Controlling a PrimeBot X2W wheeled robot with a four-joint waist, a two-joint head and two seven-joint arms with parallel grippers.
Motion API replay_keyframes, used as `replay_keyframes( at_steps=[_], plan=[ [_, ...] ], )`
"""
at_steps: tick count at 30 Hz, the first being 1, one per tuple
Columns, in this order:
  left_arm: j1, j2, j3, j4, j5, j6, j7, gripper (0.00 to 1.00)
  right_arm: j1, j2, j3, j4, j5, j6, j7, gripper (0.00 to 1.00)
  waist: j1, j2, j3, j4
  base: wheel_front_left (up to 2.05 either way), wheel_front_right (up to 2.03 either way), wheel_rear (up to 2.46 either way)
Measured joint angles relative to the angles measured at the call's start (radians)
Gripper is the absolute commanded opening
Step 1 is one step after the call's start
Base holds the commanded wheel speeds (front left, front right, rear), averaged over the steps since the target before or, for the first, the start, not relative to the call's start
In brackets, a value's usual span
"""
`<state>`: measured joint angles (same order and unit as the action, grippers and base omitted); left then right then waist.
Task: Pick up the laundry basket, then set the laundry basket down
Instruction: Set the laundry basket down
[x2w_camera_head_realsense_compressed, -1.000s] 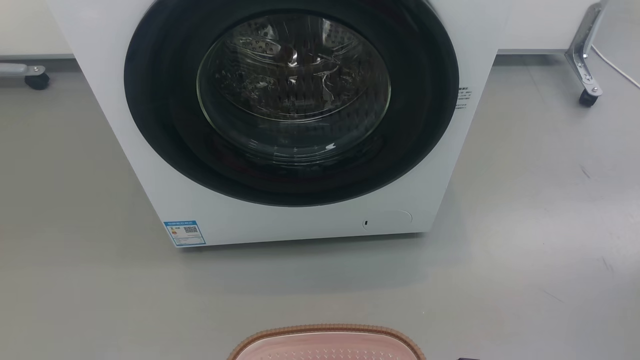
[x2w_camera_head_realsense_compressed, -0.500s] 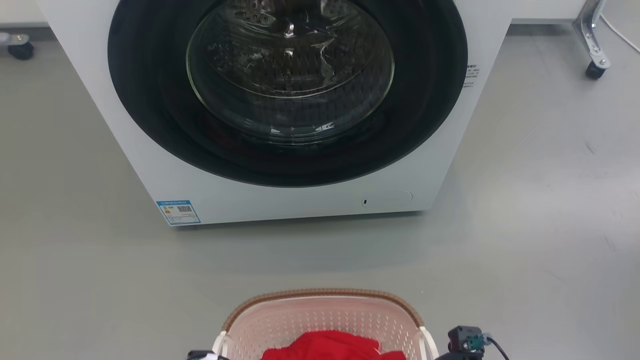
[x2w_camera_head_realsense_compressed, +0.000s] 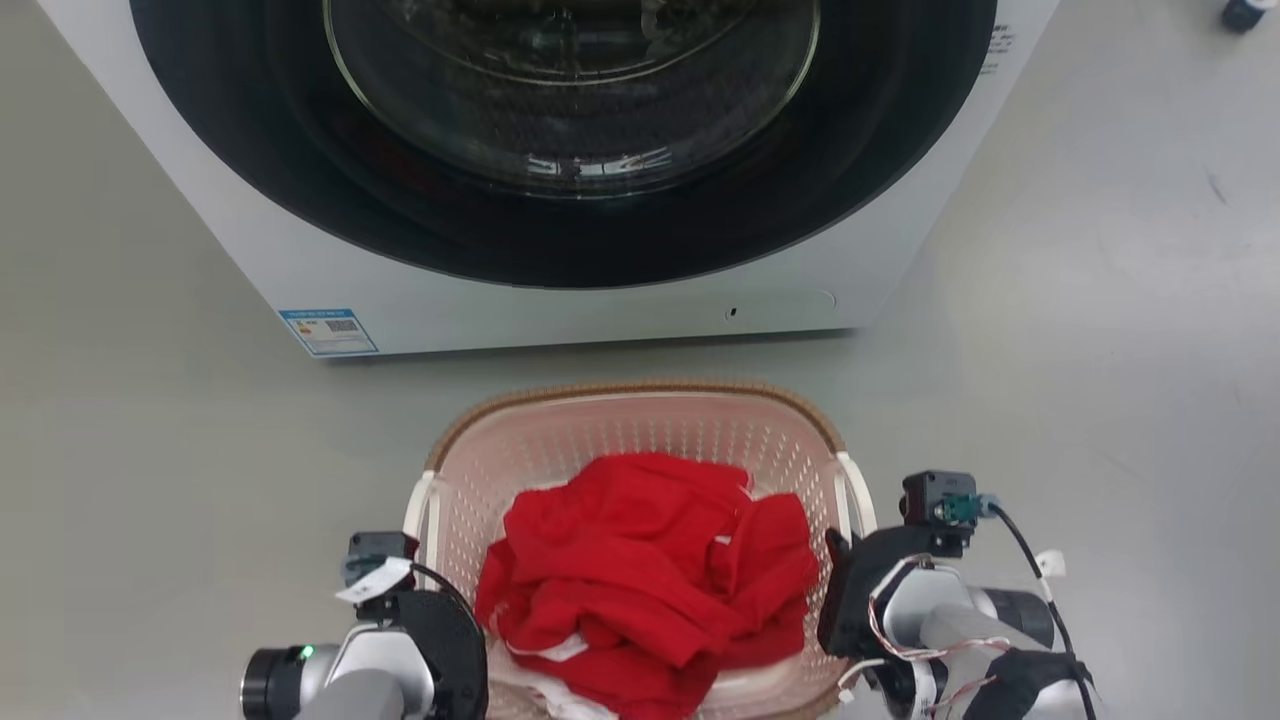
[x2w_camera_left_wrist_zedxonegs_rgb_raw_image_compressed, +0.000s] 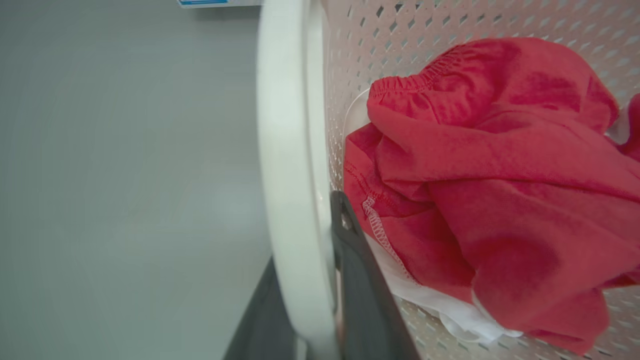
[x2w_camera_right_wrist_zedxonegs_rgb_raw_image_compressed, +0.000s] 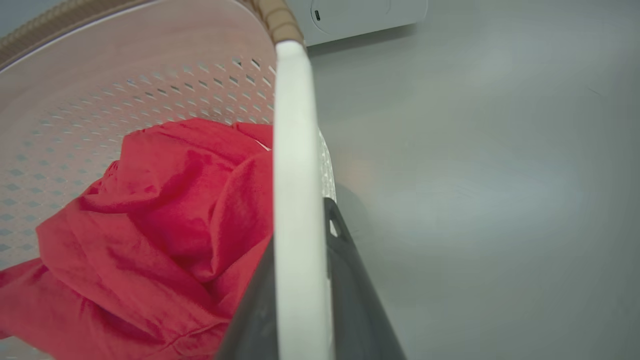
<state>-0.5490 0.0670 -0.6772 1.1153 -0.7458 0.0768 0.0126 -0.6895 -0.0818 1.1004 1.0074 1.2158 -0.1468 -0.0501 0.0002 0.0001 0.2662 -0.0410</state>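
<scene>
Laundry basket (x2w_camera_head_realsense_compressed: 640, 425) in front of washing machine (x2w_camera_head_realsense_compressed: 560, 310), red garment (x2w_camera_head_realsense_compressed: 640, 560) inside, left hand (x2w_camera_left_wrist_zedxonegs_rgb_raw_image_compressed: 306, 230) clamped on left white handle (x2w_camera_left_wrist_zedxonegs_rgb_raw_image_compressed: 290, 150), right hand (x2w_camera_right_wrist_zedxonegs_rgb_raw_image_compressed: 300, 225) likewise on right handle (x2w_camera_right_wrist_zedxonegs_rgb_raw_image_compressed: 295, 125), wrist views revealing dark fingers (x2w_camera_left_wrist_zedxonegs_rgb_raw_image_compressed: 360, 280) either side of each handle, head view the machine's door (x2w_camera_head_realsense_compressed: 560, 100).

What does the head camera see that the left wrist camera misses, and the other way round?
Head view, not left wrist view: the washing machine's round glass door and the right arm beside the pink basket.
Left wrist view, not head view: the left gripper up close, with one dark finger on each side of the white handle.
Both: the pink basket, the red cloth lying in it and the grey floor.
</scene>
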Motion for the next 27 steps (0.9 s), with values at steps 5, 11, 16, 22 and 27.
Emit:
replay_keyframes(
  at_steps=[5, 11, 16, 22, 27],
  plan=[
    [-0.074, 0.002, 0.026, -0.017, -0.002, 0.004, -0.023, 0.00, -0.078, -0.001, -0.017, 0.007, 0.000, 0.000, -0.028, 0.00, 0.0000, 0.0001, 0.067, 0.003, 0.00, 0.00, 0.00],
    [-0.140, 0.007, 0.031, -0.022, -0.001, 0.011, -0.043, 0.00, -0.149, -0.001, -0.020, 0.018, -0.003, 0.000, -0.059, 0.00, 0.0000, 0.0001, 0.152, 0.008, 0.00, 0.00, 0.00],
    [-0.192, 0.006, 0.040, -0.026, 0.000, 0.013, -0.060, 0.00, -0.194, -0.001, -0.021, 0.034, -0.010, 0.001, -0.082, 0.00, 0.0001, 0.0002, 0.225, 0.013, 0.00, 0.00, 0.00],
    [-0.246, 0.007, 0.045, -0.028, 0.004, 0.018, -0.075, 0.00, -0.254, 0.000, -0.024, 0.047, -0.019, 0.002, -0.094, 0.00, 0.0000, 0.0001, 0.298, 0.019, 0.00, 0.00, 0.00],
    [-0.297, 0.008, 0.046, -0.028, 0.011, 0.020, -0.081, 0.00, -0.314, -0.001, -0.024, 0.058, -0.029, 0.002, -0.107, 0.00, 0.0000, 0.0001, 0.372, 0.025, 0.00, 0.00, 0.00]
  ],
)
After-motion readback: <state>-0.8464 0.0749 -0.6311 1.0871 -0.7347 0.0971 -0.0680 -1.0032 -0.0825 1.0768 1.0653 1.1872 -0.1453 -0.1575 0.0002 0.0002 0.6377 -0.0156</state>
